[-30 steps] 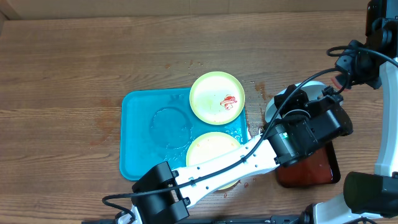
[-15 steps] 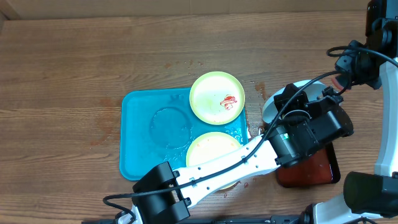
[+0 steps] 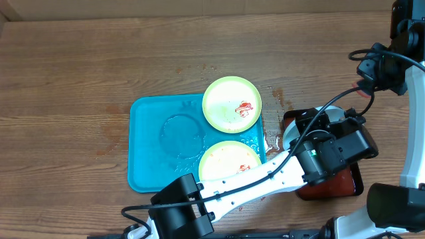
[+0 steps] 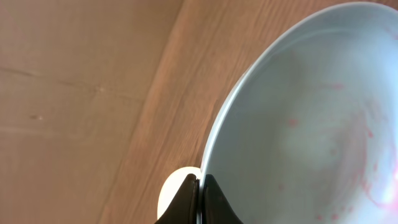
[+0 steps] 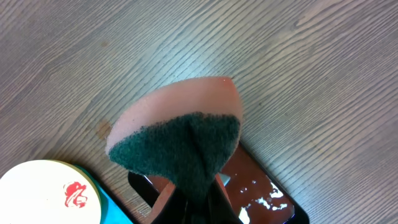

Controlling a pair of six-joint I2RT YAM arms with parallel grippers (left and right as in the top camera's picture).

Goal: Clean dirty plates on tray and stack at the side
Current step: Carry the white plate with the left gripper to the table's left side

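**Item 1, nearest.** Green plate [image 3: 222, 161], cream centre, sat on the near right of the blue tray [image 3: 147, 149], partly under the left arm [image 3: 265, 176]. It looked unwiped.

**Item 2.** Left claw [image 4: 199, 194] was closed tight on the rim of the light blue plate [image 4: 311, 118]. The plate was held clear of the blue tray, over the small dark tray [image 3: 330, 184] at the right. Only faint pink streaks remained on its face.
- Change over the last second: the arm drew back toward the near edge and took the plate with it. The far left corner of the dark tray, covered before, lay exposed.
- Judgement: wiping of this plate was about done, and it was likely headed for the side as the base of the stack.

**Item 3.** The left half of the blue tray was bare, with a wet ring [image 3: 180, 133] marking a vacated place.

**Item 4.** 2nd green plate [image 3: 232, 105] sat at the far right corner of the blue tray, overhanging its far edge. Its red smear was plain, and it had not moved.

**Item 5, farthest.** Right claw [image 5: 200, 202] was closed on a folded sponge [image 5: 177, 134], green scouring face up. It was raised over the desk [image 5: 298, 74] by the far end of the dark tray, apart from the light blue plate. Its position was unchanged.

**Tally.** 1 of 3 plates was nearly clean, 2 remained soiled, and 0 were stacked.
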